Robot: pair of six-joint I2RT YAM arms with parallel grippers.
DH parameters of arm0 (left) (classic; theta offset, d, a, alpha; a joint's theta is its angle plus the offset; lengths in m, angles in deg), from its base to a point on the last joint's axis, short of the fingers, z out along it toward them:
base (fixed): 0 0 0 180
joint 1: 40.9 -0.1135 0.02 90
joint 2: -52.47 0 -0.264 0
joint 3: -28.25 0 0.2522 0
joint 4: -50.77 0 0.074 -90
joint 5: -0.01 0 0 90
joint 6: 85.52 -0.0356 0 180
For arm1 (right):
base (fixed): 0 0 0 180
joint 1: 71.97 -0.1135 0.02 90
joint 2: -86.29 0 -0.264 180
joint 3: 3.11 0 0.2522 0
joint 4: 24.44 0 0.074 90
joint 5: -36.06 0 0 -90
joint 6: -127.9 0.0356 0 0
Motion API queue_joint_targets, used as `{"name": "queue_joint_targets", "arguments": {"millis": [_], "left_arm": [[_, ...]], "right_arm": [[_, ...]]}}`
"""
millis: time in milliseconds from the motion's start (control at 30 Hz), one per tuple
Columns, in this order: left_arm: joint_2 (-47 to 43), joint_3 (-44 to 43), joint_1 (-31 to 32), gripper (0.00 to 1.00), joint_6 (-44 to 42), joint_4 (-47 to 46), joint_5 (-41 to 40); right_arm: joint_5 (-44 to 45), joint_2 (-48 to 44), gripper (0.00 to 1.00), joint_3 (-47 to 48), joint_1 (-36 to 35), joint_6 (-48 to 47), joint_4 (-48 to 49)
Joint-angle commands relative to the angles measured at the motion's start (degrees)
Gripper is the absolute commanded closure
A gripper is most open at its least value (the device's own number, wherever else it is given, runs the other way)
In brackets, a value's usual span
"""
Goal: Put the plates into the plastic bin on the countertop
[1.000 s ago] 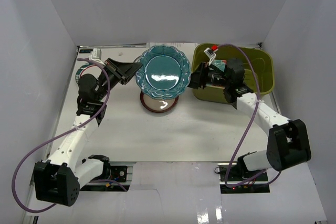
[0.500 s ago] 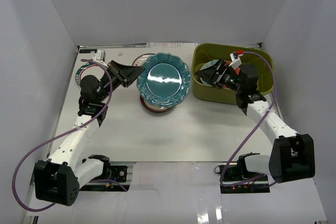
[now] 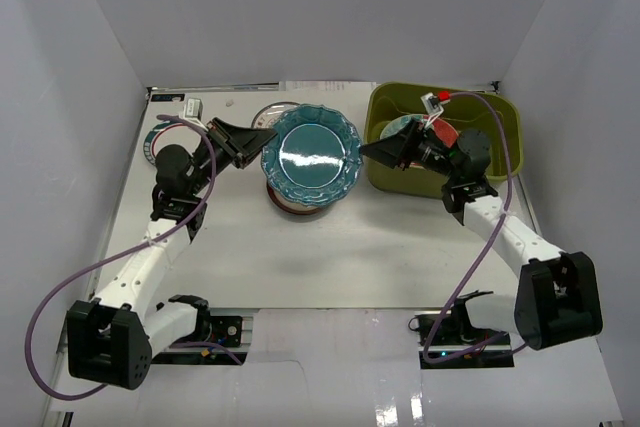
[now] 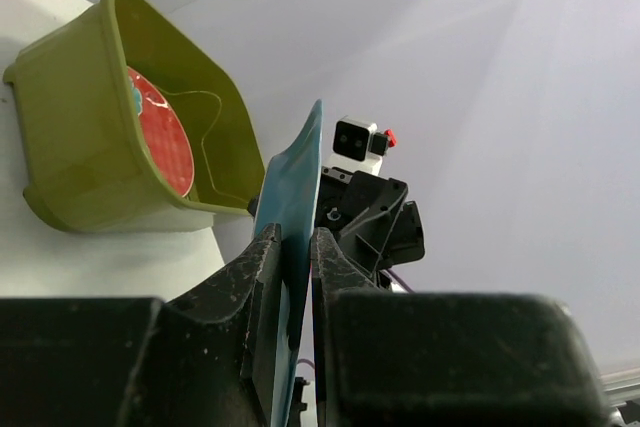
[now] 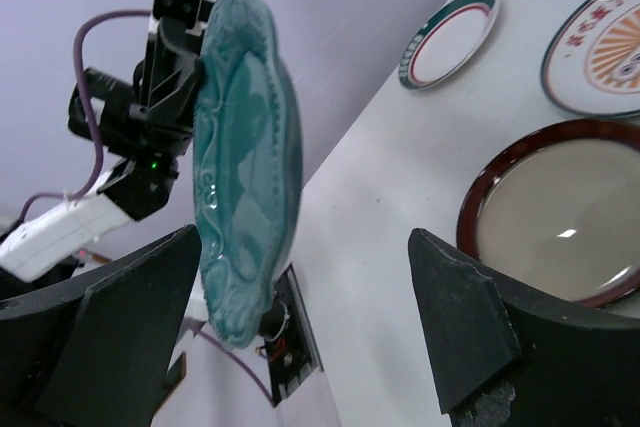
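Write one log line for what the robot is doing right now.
left fingers: shut on teal scalloped plate, lifted | right fingers: open, empty, beside it | olive-green bin: red plate inside | countertop: dark-red rimmed plate waiting

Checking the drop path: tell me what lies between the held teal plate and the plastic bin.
The open right claw, at the plastic bin's wall, pointing at the teal plate; the top view shows it.

White countertop (image 3: 350,247) in the middle, flat and evenly lit. Plain white walls box it in: back wall (image 3: 320,17) behind it, left wall (image 3: 60,127) and right wall (image 3: 590,97) rising from its sides, all in soft light.
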Motion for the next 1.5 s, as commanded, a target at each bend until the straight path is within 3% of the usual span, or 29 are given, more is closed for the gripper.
{"name": "queue_joint_targets", "arguments": {"millis": [0, 167, 233, 267, 333, 367, 400, 467, 500, 600, 633, 767, 867, 967, 1000, 1200, 1467], "left_arm": [[-0.81, -0.52, 0.29, 1.0, 3.35, -6.98, -0.87], [0.42, 0.45, 0.29, 1.0, 2.91, -7.24, -0.09], [1.03, 0.71, 0.29, 1.0, 2.92, -7.16, 0.96], [1.21, 0.63, 0.29, 1.0, 2.74, -6.72, 1.41], [1.21, 0.28, 0.29, 1.0, 0.64, -2.27, 1.68], [0.95, 0.27, 0.29, 1.0, -0.41, -0.93, 1.5], [0.69, 0.27, 0.29, 1.0, -1.47, 0.39, 1.33], [0.07, -0.16, 0.29, 0.92, -5.42, 5.4, 0.8], [-0.11, -0.86, 0.29, 0.77, -6.91, 7.15, 0.71], [-0.2, -3.23, 0.29, 0.52, -14.73, 14.88, -0.17], [-0.11, -3.94, 0.29, 0.36, -17.19, 19.78, -0.69], [-0.11, -4.91, 0.29, 0.16, -28.79, 29.31, -6.83], [0.5, -2.81, 0.29, 0.04, -30.92, 34.15, -13.78], [3.05, -0.26, 0.29, 0.02, -32.68, 34.59, -16.43], [4.71, 0.18, 0.29, 0.02, -32.33, 34.59, -16.52], [7.54, 2.12, 0.29, 0.02, -31.11, 33.72, -19.5], [14.54, 4.85, 0.55, 0.06, -26.53, 29.94, -23.02]], "right_arm": [[-4.07, 2.31, 0.1, 2.06, -2.22, 0.39, 5.39], [-3.2, 4.96, 0.06, 4.26, -6.17, 0.22, 5.66], [-1.8, 5.75, 0.28, 5.14, -7.05, 0.22, 5.65], [-1.18, 5.93, 0.52, 5.31, -7.23, 0.39, 5.57], [0.49, 6.1, 0.69, 5.49, -7.23, 0.92, 5.31], [0.76, 6.1, 0.85, 5.75, -7.23, 0.92, 5.13], [1.11, 6.1, 0.91, 5.93, -7.23, 0.92, 4.17], [2.6, 5.49, 0.92, 6.37, -7.06, 0.92, 3.46], [2.96, 5.23, 0.92, 6.46, -6.97, 0.92, 2.94], [3.93, 4.18, 0.92, 7.51, -5.05, 2.32, 2.58], [4.01, 3.91, 0.92, 7.86, -2.69, 3.02, 2.58], [3.31, 3.64, 0.92, 11.54, 5.4, 7.06, 1.79], [1.91, 5.91, 0.92, 14.27, 12.35, 9.0, 0.83], [4.18, 7.68, 0.92, 17.52, 19.21, 5.6, -4.78], [5.23, 8.73, 0.92, 19.36, 21.31, 1.32, -10.89], [16.99, 9.18, 0.92, 24.82, 25.01, -16.28, -31.05], [24.75, 14.79, 0.92, 27.46, 25.99, -25.61, -41.01]]}}
